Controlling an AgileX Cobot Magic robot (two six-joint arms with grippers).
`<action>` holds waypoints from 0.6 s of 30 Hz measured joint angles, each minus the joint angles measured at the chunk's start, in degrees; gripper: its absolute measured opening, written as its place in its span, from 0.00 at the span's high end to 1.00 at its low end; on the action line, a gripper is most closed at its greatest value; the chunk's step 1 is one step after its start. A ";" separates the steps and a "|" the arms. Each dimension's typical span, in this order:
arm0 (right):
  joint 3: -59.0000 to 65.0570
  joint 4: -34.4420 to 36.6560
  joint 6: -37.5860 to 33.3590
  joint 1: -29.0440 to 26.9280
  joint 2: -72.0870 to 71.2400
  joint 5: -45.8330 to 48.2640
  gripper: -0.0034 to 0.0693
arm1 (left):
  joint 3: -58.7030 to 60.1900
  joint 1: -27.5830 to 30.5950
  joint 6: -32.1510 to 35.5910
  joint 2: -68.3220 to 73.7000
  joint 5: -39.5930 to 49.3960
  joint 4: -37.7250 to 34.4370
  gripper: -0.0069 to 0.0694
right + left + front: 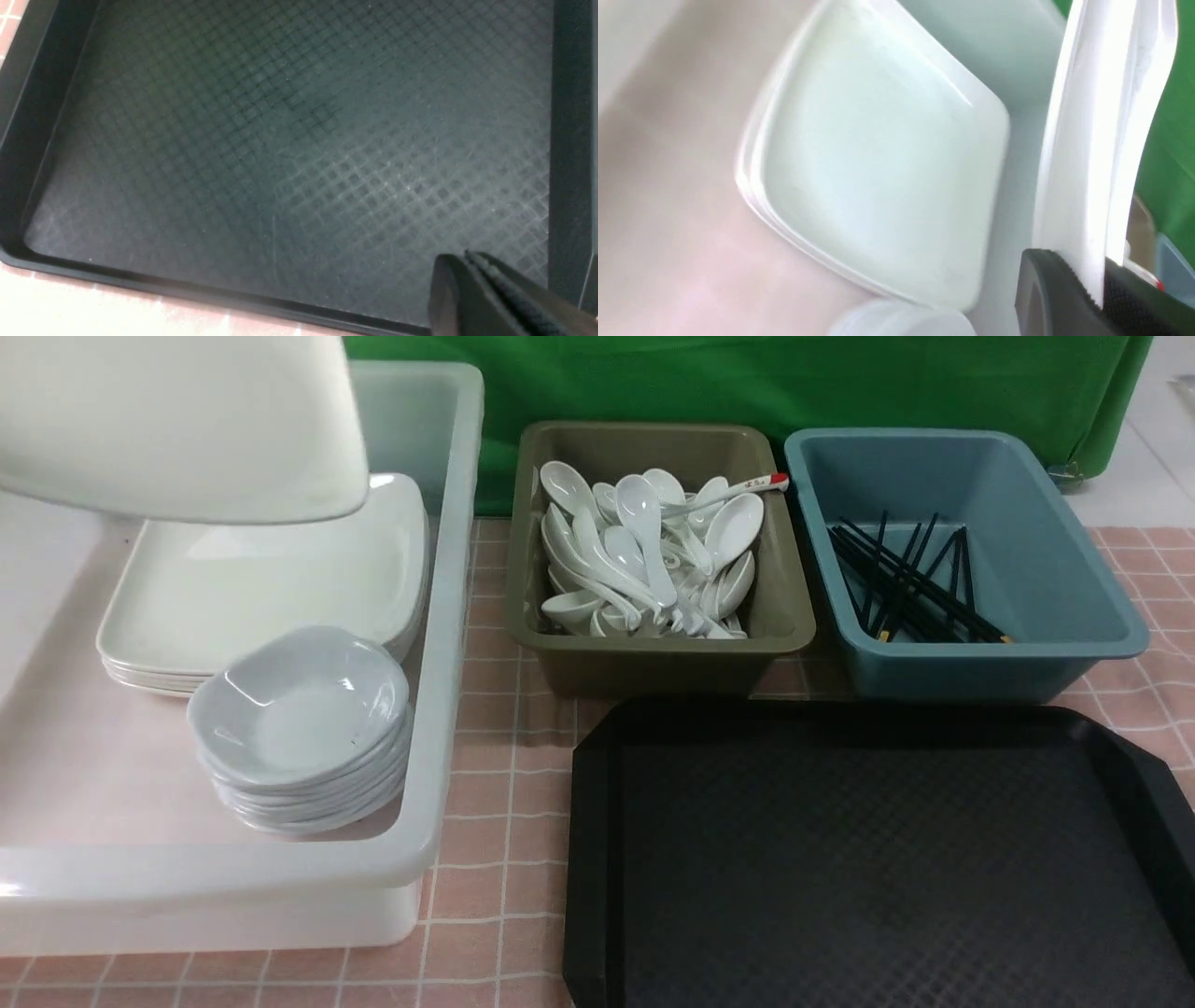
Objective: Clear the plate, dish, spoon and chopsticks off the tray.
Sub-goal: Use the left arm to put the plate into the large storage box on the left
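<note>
From the front, I am holding the plate (177,425) in the air over the far left corner of the white tub (448,616), above a stack of plates (271,579) lying inside it. A stack of small dishes (303,728) is sitting against the tub's right wall, nearer to me. The black tray (878,859) is lying on the checked tablecloth (495,709) at the near right. Behind it, the olive bin (658,653) is holding white spoons (644,551), and the blue bin (971,663) is holding black chopsticks (910,583).

At my left wrist, my left gripper (1099,298) is clamping the plate (1101,140) by its rim, edge-on, with the stacked plates (878,186) blurred beneath.

At my right wrist, my right gripper (472,261) is hanging over the tray (280,140) with its jaws pressed together, gripping nothing.
</note>
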 joint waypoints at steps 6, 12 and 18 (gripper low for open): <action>0.00 0.00 0.00 0.00 0.00 -0.10 0.87 | 0.00 -0.05 7.61 9.60 -3.02 -8.57 0.85; 0.00 0.00 0.00 0.00 0.00 -1.09 0.87 | 0.00 -0.17 14.38 17.24 -6.08 -11.08 0.85; 0.00 0.00 0.00 0.00 0.00 -2.02 0.86 | 0.00 -0.47 19.05 21.19 -6.67 -11.71 0.85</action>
